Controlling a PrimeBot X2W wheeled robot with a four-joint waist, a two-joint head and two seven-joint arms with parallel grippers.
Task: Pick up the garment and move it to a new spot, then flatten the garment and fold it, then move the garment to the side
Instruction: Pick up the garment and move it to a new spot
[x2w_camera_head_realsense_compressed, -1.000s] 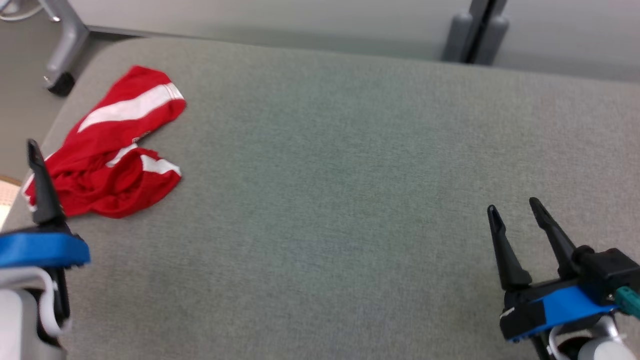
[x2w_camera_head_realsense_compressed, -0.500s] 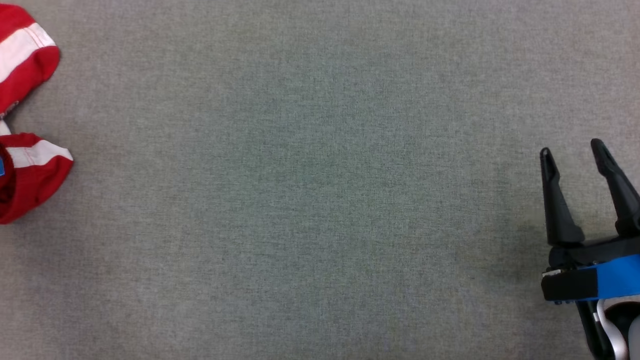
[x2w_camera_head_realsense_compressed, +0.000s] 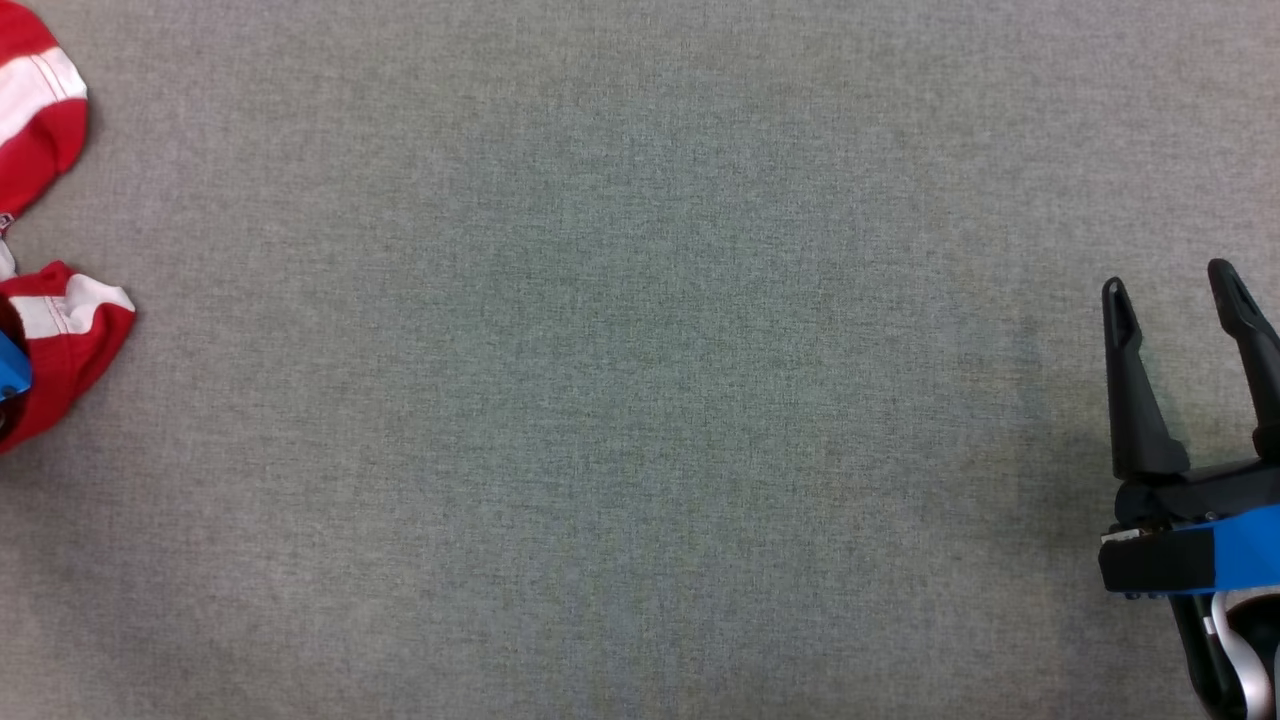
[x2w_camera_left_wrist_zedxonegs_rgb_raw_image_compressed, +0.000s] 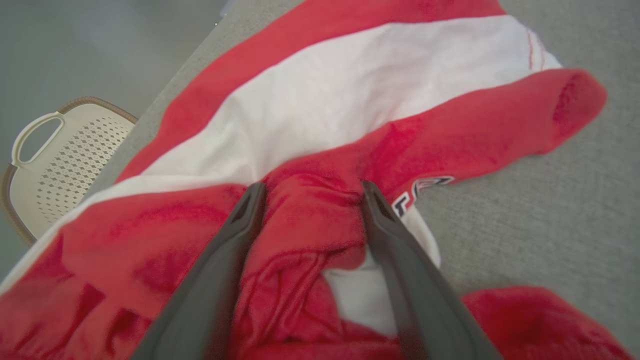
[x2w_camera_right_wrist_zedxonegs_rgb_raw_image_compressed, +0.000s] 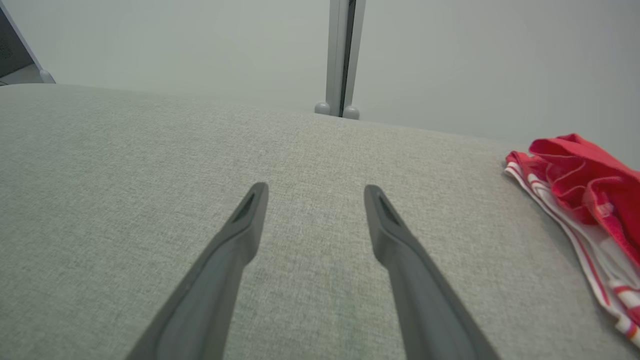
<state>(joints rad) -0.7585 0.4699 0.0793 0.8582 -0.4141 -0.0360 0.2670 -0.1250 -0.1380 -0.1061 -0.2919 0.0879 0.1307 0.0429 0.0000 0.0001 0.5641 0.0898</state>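
Overhead, the red-and-white garment (x2w_camera_head_realsense_compressed: 60, 340) lies crumpled at the left edge of the grey counter (x2w_camera_head_realsense_compressed: 640, 400), while the right pincer (x2w_camera_head_realsense_compressed: 1170, 282) stands wide, holding nothing, far to the right. From the left wrist, the left pincer (x2w_camera_left_wrist_zedxonegs_rgb_raw_image_compressed: 312, 187) is spread wide astride a red fold. From the right wrist, grey counter lies between the spread fingers.

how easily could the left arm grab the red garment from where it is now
Quite easily, it seems. The left gripper is open, and its fingers appear to straddle a bunched red fold of the garment. Nothing lies between them and the cloth, which sits by the edge of the table.
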